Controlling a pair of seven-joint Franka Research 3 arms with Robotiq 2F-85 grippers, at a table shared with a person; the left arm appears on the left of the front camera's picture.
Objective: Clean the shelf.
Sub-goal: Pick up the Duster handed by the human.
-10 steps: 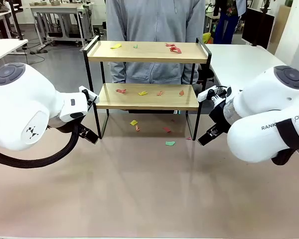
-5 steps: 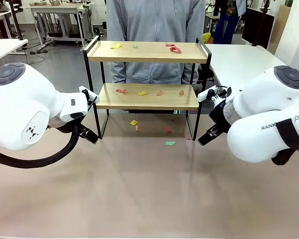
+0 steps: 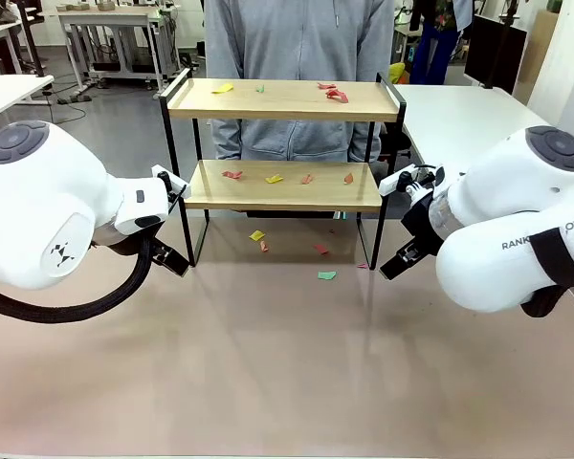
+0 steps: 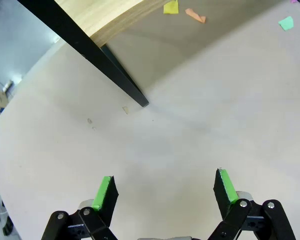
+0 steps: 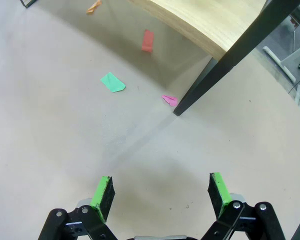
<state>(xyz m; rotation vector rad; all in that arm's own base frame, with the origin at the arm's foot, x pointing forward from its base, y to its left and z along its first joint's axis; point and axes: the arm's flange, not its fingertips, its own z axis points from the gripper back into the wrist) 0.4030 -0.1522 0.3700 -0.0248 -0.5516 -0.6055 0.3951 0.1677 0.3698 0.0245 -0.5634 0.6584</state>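
Note:
The shelf (image 3: 283, 99) stands at the table's far edge, two light wooden boards in a black frame. Small paper scraps lie on its top board (image 3: 335, 93), on its lower board (image 3: 274, 179) and on the table under it (image 3: 326, 275). My left gripper (image 3: 170, 258) hangs open by the shelf's front left leg (image 4: 115, 75), nothing between its green pads (image 4: 105, 190). My right gripper (image 3: 400, 261) is open too, just outside the front right leg (image 5: 225, 60). In the right wrist view a green scrap (image 5: 112, 82), a red scrap (image 5: 147, 40) and a pink scrap (image 5: 169, 100) lie ahead of the right gripper (image 5: 161, 192).
A person in a grey hoodie (image 3: 297, 38) stands right behind the shelf. The beige table (image 3: 287, 373) stretches bare toward the near edge. White tables (image 3: 459, 115) stand apart from it at the back right and left. A yellow scrap (image 4: 171, 7) and an orange scrap (image 4: 195, 15) lie under the lower board.

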